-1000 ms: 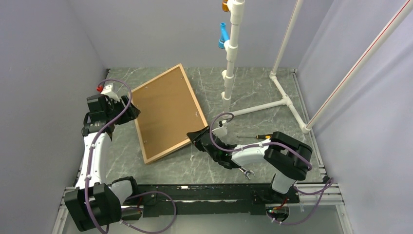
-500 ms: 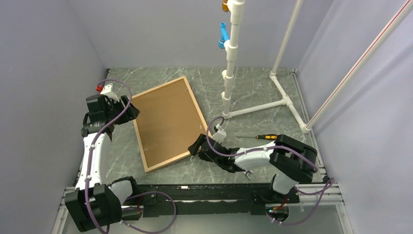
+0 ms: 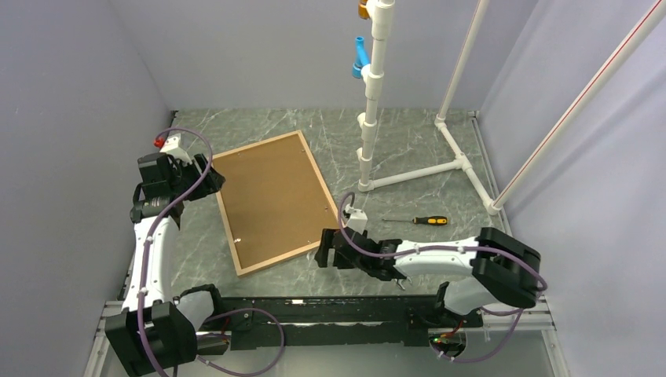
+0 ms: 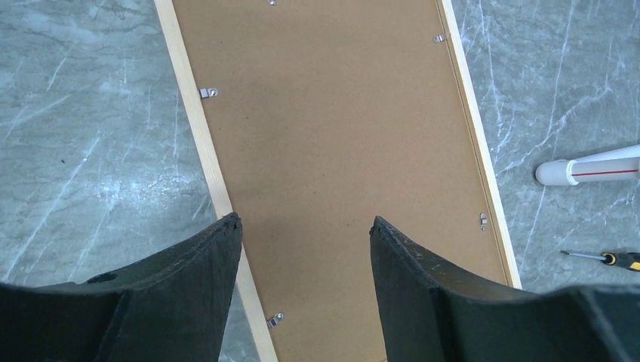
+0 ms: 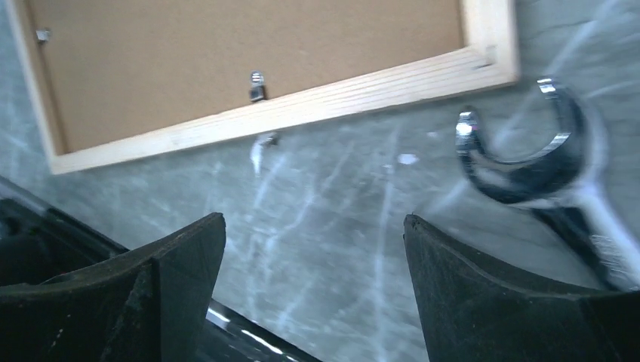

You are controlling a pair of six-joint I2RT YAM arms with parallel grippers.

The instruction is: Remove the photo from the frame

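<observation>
The left arm (image 3: 149, 251) and the right arm (image 3: 428, 253) are smooth white tubes with big black blocks at the bends. A thin purple cable (image 3: 341, 210) loops along each arm. A small white box (image 3: 177, 145) with a red tip (image 3: 160, 143) sits near the end of the left arm. The left gripper (image 4: 302, 226) and the right gripper (image 5: 313, 226) each have two thick black fingers (image 4: 189, 294) that look dull and a bit scuffed.

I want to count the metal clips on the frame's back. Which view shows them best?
The left wrist view: it looks down on the backing board and shows clips sharply along both long sides of the frame. The right wrist view catches two, blurred; the top view only tiny specks.
</observation>
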